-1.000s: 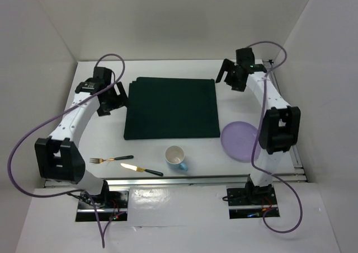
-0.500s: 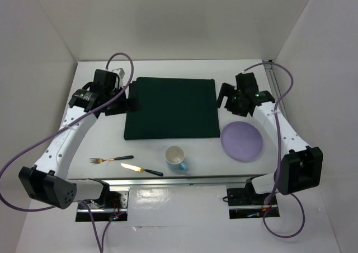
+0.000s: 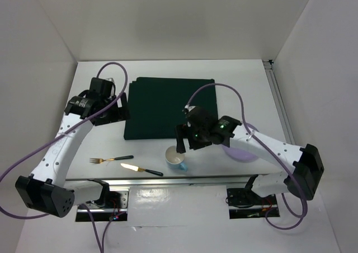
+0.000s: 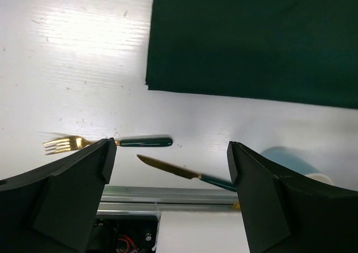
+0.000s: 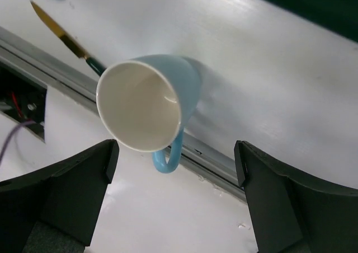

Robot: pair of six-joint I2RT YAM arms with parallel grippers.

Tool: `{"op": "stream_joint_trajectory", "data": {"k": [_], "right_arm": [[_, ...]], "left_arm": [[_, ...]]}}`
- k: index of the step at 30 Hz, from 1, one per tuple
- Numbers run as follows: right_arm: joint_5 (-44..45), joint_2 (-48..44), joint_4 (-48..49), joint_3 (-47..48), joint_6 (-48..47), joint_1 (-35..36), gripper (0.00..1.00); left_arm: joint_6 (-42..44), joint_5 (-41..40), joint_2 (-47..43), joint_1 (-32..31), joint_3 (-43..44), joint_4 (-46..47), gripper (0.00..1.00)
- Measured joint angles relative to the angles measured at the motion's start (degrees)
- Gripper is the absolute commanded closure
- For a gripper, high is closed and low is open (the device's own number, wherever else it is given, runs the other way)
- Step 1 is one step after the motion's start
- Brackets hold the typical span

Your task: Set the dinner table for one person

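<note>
Looks like the cup goes first: the right gripper (image 5: 176,202) hovers over the blue cup (image 5: 148,99), jaws wide, holding nothing. The cup sits on the dinner table (image 3: 240,85) by the front rail, off the green mat (image 3: 170,107). Next it probably needs to drop, straddle the rim and close. The left gripper (image 4: 168,202) is wide and empty too.

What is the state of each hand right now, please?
Left hand: open, holding nothing.
Right hand: open above the light blue ceramic mug, holding nothing.
</note>
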Motion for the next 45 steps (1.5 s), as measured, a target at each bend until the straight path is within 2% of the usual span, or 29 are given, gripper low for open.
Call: {"op": "stream_joint_trajectory", "data": {"k": [5,6,9,11,14,16,17,21,25,30,37,41,45], "right_arm": [[0.83,5.92,0.09,-0.02,-0.09,4.55,0.12],[0.85,6.78,0.28,-0.09,-0.15,4.59,0.19],[1.07,8.20,0.87,-0.20,-0.22,4.52,0.33],[1.27,9.01,1.86,-0.24,-0.39,4.52,0.60],[1.55,10.29,3.17,-0.35,-0.35,4.52,0.88],[2.08,10.97,3.91,-0.26,-0.72,4.37,0.93],[1.79,11.19,3.72,-0.22,-0.33,4.39,1.00],[2.67,12.57,2.69,1.77,-0.59,4.44,1.00],[5.20,14.38,-3.21,7.96,-0.90,2.51,1.00],[7.74,18.82,-10.14,24.59,-2.71,-8.31,1.00],[10.51,34.82,-10.08,45.35,-5.09,-28.39,1.00],[11.47,47.19,-12.22,57.00,-5.55,-34.01,1.00],[12.24,56.15,-12.98,65.90,-5.75,-36.06,1.00]], "left_arm": [[-0.68,-0.85,0.11,2.16,-1.01,0.13,0.00],[-0.83,-0.90,0.28,2.29,-1.03,0.17,0.00],[-1.77,-0.92,0.79,2.67,-1.07,0.28,0.00],[-1.90,-0.90,0.92,2.78,-1.46,0.57,0.01],[-2.01,-0.90,1.01,2.89,-2.25,0.87,0.01],[-2.01,-0.90,1.09,2.91,-2.51,0.92,0.01],[-2.01,-0.90,1.14,2.95,-2.51,0.92,0.01],[-1.99,-0.90,1.20,3.34,-2.51,0.96,0.01],[-1.86,-0.76,1.97,3.65,-2.49,1.01,0.01],[-1.60,-0.63,2.78,3.93,-2.32,1.03,0.00],[-1.57,-0.63,2.82,3.98,-2.08,1.01,0.00],[-1.57,-0.44,3.04,4.13,-2.12,0.98,0.00],[-1.57,-0.39,3.06,4.44,-2.54,1.03,0.00]]}}
